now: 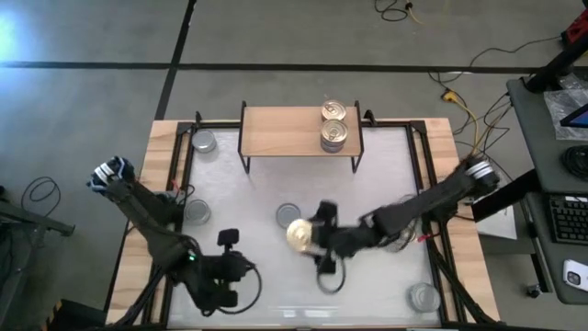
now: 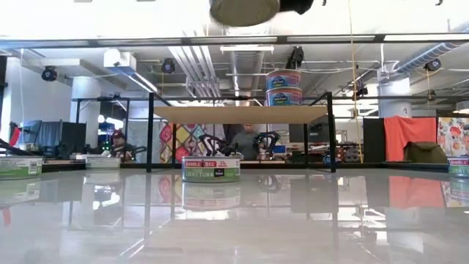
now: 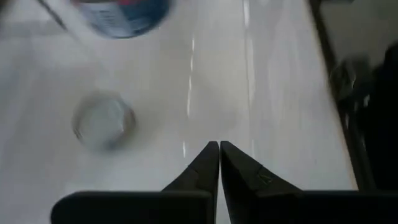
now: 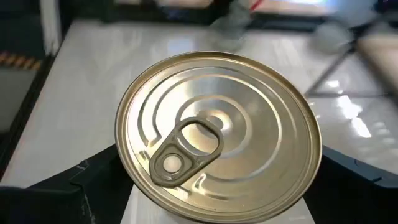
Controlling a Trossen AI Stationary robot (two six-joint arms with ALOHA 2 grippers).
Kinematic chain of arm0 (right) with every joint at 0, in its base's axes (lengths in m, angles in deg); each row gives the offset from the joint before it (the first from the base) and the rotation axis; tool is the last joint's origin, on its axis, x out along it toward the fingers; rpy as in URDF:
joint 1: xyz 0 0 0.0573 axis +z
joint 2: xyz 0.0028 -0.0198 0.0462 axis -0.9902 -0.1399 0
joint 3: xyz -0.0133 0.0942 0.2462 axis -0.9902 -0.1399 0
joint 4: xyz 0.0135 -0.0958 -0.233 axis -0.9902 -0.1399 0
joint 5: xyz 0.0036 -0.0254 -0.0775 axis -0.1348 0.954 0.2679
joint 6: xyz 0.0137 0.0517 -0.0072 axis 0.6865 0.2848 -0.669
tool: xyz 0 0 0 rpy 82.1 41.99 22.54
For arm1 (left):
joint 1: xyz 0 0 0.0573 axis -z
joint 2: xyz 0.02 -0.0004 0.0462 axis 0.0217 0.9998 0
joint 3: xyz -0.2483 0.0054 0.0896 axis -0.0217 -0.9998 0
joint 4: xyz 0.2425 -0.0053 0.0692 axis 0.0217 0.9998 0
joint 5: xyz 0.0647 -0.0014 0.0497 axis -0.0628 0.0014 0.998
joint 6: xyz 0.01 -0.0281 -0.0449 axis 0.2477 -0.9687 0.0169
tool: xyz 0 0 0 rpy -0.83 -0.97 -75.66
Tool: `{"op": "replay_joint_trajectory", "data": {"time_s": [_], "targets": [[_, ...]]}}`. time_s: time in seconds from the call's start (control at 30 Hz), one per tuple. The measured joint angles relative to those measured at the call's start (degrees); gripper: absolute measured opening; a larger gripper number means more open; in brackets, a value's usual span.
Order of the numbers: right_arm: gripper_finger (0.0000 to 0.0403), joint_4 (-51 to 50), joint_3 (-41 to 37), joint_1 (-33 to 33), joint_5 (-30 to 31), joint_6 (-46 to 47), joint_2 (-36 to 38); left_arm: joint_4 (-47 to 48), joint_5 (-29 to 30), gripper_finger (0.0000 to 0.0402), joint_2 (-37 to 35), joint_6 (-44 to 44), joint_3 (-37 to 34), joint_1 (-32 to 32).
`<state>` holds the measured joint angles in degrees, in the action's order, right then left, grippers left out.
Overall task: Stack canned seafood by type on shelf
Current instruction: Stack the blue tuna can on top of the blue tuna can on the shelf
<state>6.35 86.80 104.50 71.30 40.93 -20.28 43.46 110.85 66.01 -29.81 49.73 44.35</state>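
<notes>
Gripping a gold-topped tin (image 4: 217, 134) from either side, my right gripper (image 1: 312, 241) is carrying it above the middle of the table (image 1: 386, 156), the pull-tab lid facing up so it can sit flat on its own kind. At table level only the tin's underside is showing at the top edge, so it is hanging well clear of the surface.

My left gripper (image 3: 219, 163) is moving near the front-left corner, fingers pressed together and empty, keeping out of the way.

At the back, the shelf (image 1: 285, 131) is already carrying a stack of two tins (image 1: 336, 126) at its right end; from above their tops look gold, like my tin's, though glare is making that hard to judge. If so, I am reckoning my tin belongs with those two at the right end of the plank.

A silver-topped tin (image 1: 288, 216) is sitting just beside my load, with others (image 1: 203, 142) scattered towards the table's edges.
</notes>
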Motion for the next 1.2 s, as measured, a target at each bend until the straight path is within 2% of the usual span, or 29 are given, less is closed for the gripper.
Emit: {"op": "replay_joint_trajectory", "data": {"time_s": [0.13, 0.3, 0.4, 0.5, 0.7, 0.87, 1.0, 1.2], "targets": [[0.0365, -4.01, 0.03, -6.06, 0.42, -3.3, 6.8, -8.69, 1.41, 0.0, -3.22, 12.1, -3.2, -2.61], [0.0365, -5.41, 0.07, -16.17, -0.77, -8.87, 13.86, -15.34, -1.76, 0.0, -7.2, 23.97, -7.11, -9.81], [0.0365, -5.78, 0.09, -24.27, -4.81, -11.72, 16.82, -15.85, -5.95, 0.0, -9.72, 28.42, -8.79, -16.41], [0.0365, -5.88, 0.09, -33.85, -11.45, -13.72, 18.23, -17.9, -11.45, 0.0, -12.83, 33.36, -9.9, -24.31], [0.0365, -5.79, 0.68, -52.78, -29.9, -17.74, 16.04, -23.38, -23.37, 0.0, -17.13, 41.98, -10.17, -40.72], [0.0365, -5.69, 3.86, -63.63, -41.36, -20.66, 13.08, -26.19, -34.97, 0.0, -18.18, 45.56, -9.88, -53.92], [0.0365, -5.75, 5.99, -68.64, -45.68, -22.43, 10.18, -29.94, -41.66, 0.0, -17.3, 48.16, -9.56, -63.67], [0.0365, -5.82, 6.8, -69.94, -46.74, -30.11, 6.76, -34.29, -51.94, 0.0, -14.04, 50.55, -9.53, -74.83]]}}
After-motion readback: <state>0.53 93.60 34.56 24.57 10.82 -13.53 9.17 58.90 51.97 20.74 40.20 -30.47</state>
